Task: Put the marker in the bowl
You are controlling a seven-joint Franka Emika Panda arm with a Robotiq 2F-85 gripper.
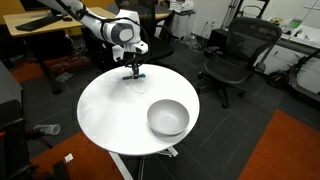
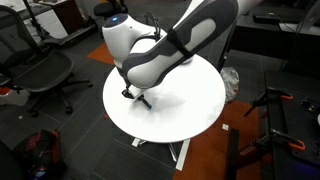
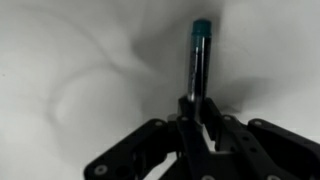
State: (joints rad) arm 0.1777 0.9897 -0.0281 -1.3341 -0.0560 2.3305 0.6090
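Note:
The marker (image 3: 197,60) is a thin dark pen with a teal-blue end. In the wrist view it runs up from between my fingers, its teal end pointing away over the white table. My gripper (image 3: 197,108) is closing on its middle. In an exterior view the gripper (image 1: 134,72) stands at the far edge of the round white table (image 1: 110,110), down at the surface with the marker (image 1: 137,76). The grey-white bowl (image 1: 168,118) sits empty at the near right of the table, well apart from the gripper. In the exterior view from the opposite side the arm hides the bowl, and the gripper (image 2: 133,94) is at the table's left.
Black office chairs (image 1: 235,55) stand around the table, one also in an exterior view (image 2: 45,75). Wooden desks (image 1: 45,40) stand behind the arm. Tripod legs (image 2: 275,110) and an orange carpet patch (image 2: 215,150) lie beside the table.

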